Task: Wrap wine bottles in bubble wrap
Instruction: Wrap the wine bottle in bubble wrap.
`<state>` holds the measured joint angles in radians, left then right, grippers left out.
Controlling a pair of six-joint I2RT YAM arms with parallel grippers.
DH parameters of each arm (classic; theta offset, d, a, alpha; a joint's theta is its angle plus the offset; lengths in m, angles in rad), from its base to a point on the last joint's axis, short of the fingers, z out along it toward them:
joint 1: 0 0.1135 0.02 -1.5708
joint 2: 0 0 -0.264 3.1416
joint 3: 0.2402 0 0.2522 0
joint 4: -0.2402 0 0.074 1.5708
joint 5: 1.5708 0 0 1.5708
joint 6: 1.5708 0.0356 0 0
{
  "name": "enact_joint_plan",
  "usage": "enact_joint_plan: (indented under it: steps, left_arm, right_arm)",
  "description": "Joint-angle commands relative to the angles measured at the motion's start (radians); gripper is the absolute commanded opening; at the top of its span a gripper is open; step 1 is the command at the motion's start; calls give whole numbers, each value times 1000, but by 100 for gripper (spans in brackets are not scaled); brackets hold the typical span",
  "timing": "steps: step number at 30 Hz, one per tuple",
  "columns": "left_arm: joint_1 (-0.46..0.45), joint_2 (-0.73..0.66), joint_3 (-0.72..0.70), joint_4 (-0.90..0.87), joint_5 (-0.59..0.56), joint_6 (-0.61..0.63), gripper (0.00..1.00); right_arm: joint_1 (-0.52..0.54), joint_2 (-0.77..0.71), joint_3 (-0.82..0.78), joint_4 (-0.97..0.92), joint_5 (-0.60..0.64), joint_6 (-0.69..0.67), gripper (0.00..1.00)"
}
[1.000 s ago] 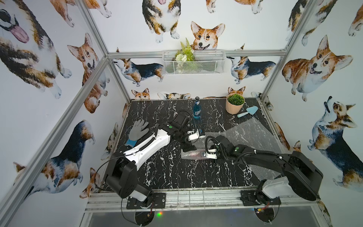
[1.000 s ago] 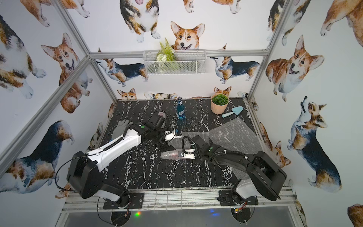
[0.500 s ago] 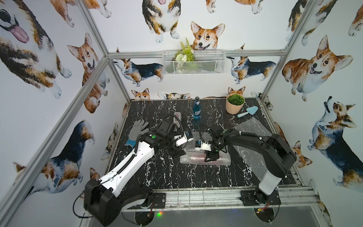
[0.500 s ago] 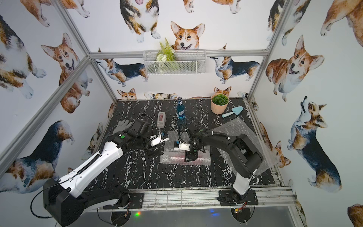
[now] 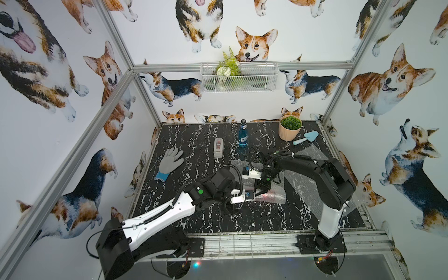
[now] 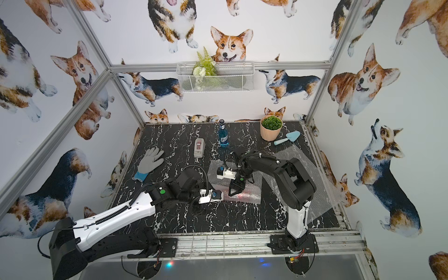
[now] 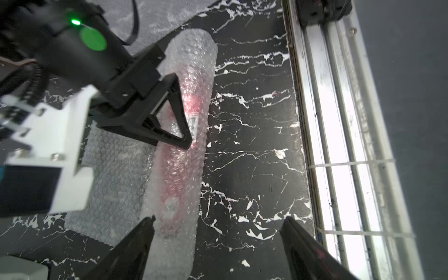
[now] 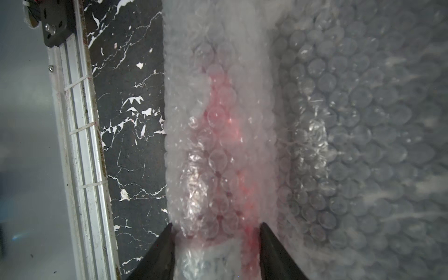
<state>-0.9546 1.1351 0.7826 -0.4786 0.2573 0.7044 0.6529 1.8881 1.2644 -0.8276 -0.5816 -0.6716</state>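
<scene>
Leaving the blue bottle [image 5: 243, 137] upright and bare at 12 o'clock on the tabletop [image 5: 194, 150], for later. Holding the left gripper [image 7: 218, 219] with jaws wide apart at the 9 o'clock end of the roll, one finger [image 7: 138, 242] just touching the wrap, gripping nothing. Rolling, by the look of it, the red-pink bottle [image 7: 191, 101], lying on its side just toward 5 o'clock of the tabletop's middle, bundled in the near edge of the bubble wrap [image 7: 116, 169], flat remainder spreading toward 12 o'clock. Clamping the right gripper [image 8: 215, 225] across the roll, jaws pressing the wrap on both sides. Doing this well probably meaning: squeezing lightly to avoid popping bubbles or squirting the glass out, turning both ends evenly toward 12 o'clock, bringing the left gripper onto its end against skewing, keeping the layers snug. Leaving the spare sheet [image 6: 291, 155] at 3 o'clock alone, partly under the right arm
</scene>
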Motion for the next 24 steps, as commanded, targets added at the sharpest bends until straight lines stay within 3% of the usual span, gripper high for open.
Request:
enact_joint_plan:
  steps: [1, 7, 14, 24]
  left_arm:
    - [-46, 83, -13, 171, -99, 140, 85]
    - [-55, 228, 10, 279, -119, 224, 84]
    - [-19, 369, 50, 380, -132, 182, 84]
    - [82, 457, 112, 326, 35, 154, 76]
  right_arm:
    - [-14, 48, 46, -110, -19, -9, 53]
    - [-47, 102, 108, -170, -37, -40, 53]
    - [-79, 134, 149, -228, -70, -81, 57]
    - [-94, 108, 131, -202, -70, -85, 61]
